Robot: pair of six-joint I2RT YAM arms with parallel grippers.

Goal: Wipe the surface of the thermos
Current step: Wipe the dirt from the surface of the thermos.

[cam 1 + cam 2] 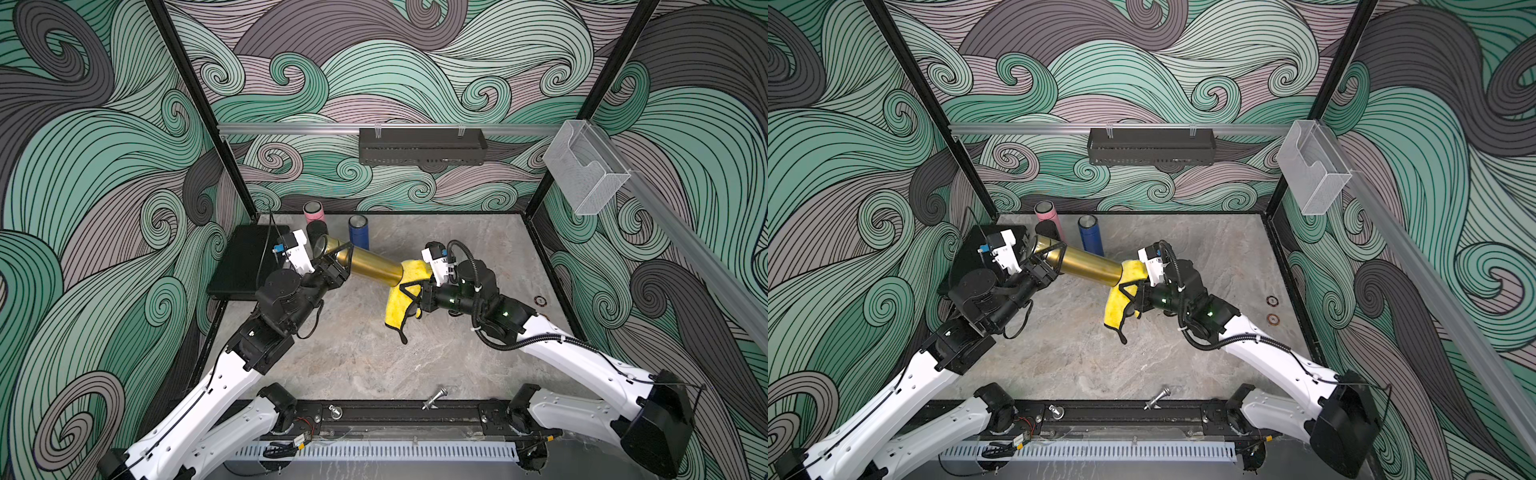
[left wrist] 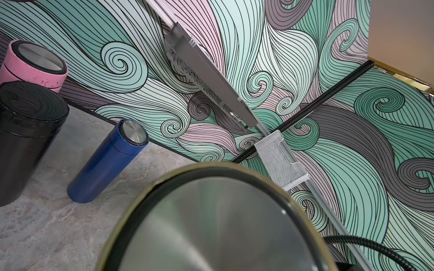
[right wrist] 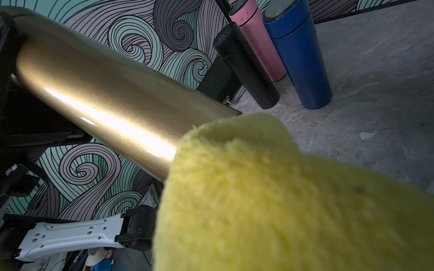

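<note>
Thermos [image 1: 376, 269], one, gold, aloft: left gripper [image 1: 333, 258] clamped at its lid end; right gripper [image 1: 410, 291] clamped on one yellow cloth [image 1: 397, 309] over its base. Behind it, three: pink flask [image 1: 312, 212], black flask [image 1: 318, 229], blue flask [image 1: 359, 233].

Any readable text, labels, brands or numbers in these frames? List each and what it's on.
None readable.
Gold metal thermos, yellow fluffy cloth, pink thermos, black thermos, blue thermos: no print visible.
Dark marks on the right arm's white wrist camera housing: too small to read.
</note>
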